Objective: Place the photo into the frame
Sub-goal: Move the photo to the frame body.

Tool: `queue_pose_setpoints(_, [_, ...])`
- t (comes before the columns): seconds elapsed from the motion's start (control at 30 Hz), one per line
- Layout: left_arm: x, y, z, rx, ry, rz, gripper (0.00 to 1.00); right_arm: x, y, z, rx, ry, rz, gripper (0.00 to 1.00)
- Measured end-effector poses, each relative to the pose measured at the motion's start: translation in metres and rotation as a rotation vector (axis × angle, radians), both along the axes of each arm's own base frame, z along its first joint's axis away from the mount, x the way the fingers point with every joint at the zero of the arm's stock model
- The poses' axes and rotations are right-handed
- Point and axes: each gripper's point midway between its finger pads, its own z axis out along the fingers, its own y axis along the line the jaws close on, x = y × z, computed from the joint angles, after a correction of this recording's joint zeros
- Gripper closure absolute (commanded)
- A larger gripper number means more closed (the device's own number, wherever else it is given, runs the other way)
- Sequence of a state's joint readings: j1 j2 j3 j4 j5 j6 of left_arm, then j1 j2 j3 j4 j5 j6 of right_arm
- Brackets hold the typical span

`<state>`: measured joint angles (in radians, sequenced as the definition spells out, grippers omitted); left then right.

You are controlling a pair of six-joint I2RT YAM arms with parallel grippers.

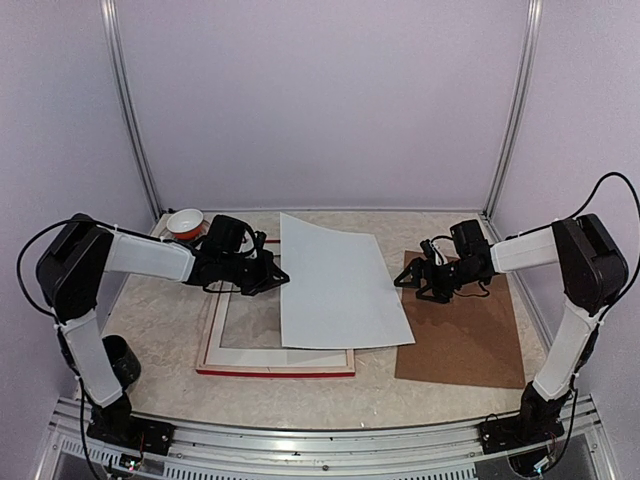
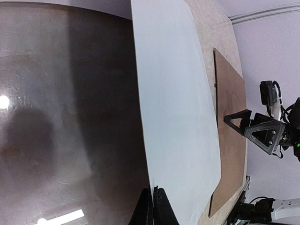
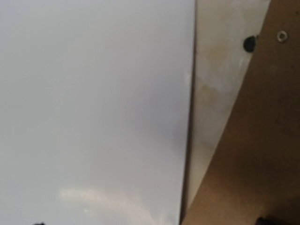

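Your left tool [image 1: 281, 277] pinches the photo [image 1: 340, 290] at its 9 o'clock edge, lying skewed over the frame [image 1: 250, 358]; right tool [image 1: 403, 283] stands wide. Next, draw it toward 9 o'clock, squaring the edges.

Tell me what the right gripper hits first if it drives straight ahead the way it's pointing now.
Most likely the right edge of the photo, which lies white side up just ahead of the open right gripper. The overhead view cannot settle height, so it might instead slide just over or under the sheet.
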<state>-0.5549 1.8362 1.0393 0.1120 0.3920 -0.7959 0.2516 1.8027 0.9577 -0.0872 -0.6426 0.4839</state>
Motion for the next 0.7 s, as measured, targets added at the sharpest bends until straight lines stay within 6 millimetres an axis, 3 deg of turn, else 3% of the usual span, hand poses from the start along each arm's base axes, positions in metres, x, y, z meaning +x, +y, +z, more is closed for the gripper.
queue_pose_setpoints(0.23, [-0.004,0.008,-0.004,0.037,0.008,-0.016,1.0,-0.002,0.006,0.002,0.002,0.0,0.013,0.03])
queue_pose_setpoints(0.7, [-0.023,0.025,-0.019,0.109,0.063,-0.06,1.0,-0.006,0.041,0.018,0.038,-0.023,0.089,0.02])
